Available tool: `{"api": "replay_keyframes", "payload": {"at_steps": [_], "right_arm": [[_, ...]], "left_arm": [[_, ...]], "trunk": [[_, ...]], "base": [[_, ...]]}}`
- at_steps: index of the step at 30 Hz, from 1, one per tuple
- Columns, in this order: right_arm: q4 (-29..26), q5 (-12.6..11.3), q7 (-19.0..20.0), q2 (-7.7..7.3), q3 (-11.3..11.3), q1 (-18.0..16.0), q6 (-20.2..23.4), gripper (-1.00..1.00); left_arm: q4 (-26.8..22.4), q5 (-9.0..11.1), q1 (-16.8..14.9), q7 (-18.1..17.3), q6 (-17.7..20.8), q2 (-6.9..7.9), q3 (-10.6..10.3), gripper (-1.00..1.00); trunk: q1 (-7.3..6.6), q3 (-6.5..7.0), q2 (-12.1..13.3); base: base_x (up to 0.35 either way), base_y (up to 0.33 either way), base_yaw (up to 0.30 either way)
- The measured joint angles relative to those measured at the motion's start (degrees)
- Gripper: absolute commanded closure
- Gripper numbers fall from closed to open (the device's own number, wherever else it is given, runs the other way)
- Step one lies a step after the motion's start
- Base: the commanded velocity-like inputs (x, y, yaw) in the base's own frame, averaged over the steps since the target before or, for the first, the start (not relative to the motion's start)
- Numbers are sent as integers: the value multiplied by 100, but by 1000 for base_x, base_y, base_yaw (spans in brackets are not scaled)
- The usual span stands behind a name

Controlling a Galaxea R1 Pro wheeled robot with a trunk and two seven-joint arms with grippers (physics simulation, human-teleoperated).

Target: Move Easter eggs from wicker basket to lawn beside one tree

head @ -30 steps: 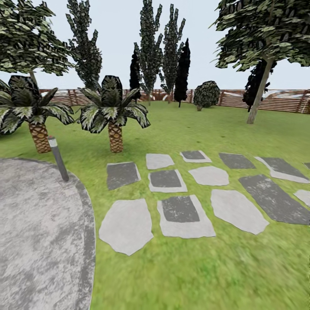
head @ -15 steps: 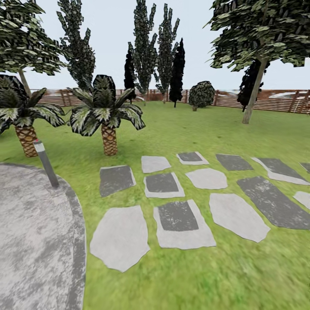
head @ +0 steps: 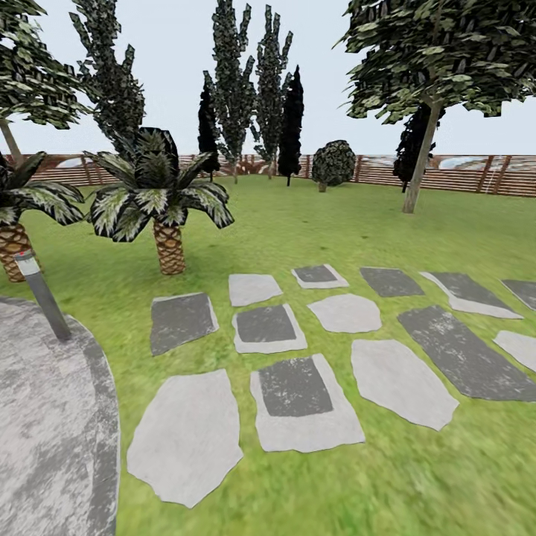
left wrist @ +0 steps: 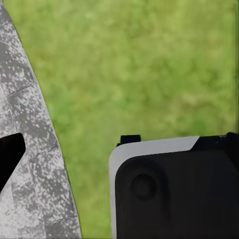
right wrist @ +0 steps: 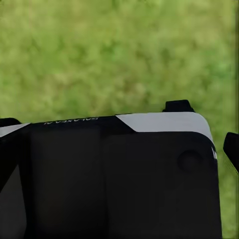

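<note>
while rolling across the garden, looking out over the lawn (head: 313, 223) from the head view, bright green and running back to a brown slat fence (head: 461, 175) along the far edge. closest up, a patch of grey paving stones (head: 298, 387) across the middle and right of the frame, some pale, some dark. lower left, a curved grey paved area (head: 45, 447) with a short grey post light (head: 41, 294) leaning at its edge. just behind that, two short palms with scaly trunks, one at left centre (head: 160, 201) and one cut off by the left edge (head: 15, 216).

upper right, a tall tree (head: 420, 149) with a bare grey-brown trunk and a big leafy crown, standing on the grass well beyond the stones. another leafy crown poking in at the upper left corner (head: 33, 74). along the back, a row of thin dark cone-shaped trees (head: 238, 89) and a round bush (head: 333, 164) by the fence.

no sign of the eggs or wicker basket here, so can't say where they sit.

left wrist view: grass plus a strip of grey paving (left wrist: 30, 164) at the left edge, with dark and white robot casing (left wrist: 174, 189) at lower right. right wrist view: blurry grass above more dark casing (right wrist: 114, 179). can't tell how far open either hand is, or whether anything's held.
</note>
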Motion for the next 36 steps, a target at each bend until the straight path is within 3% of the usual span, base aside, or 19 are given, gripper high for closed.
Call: {"api": "replay_keyframes", "payload": {"at_steps": [10, 22, 36], "right_arm": [[0, 0, 0, -4, 0, 0, 0, -100], [-1, 0, 0, -4, 0, 1, 0, -100], [-1, 0, 0, -1, 0, 0, 0, -100]], "left_arm": [[0, -2, 0, 4, 1, 0, -8, -100], [1, -2, -1, 12, 0, -1, -9, -100], [1, -2, 0, 12, 0, 0, -9, -100]], "trunk": [[0, 0, 0], [0, 0, 0], [0, 0, 0]], "base": [[331, -113, -13], [331, -114, -217], [325, -129, -83]]}}
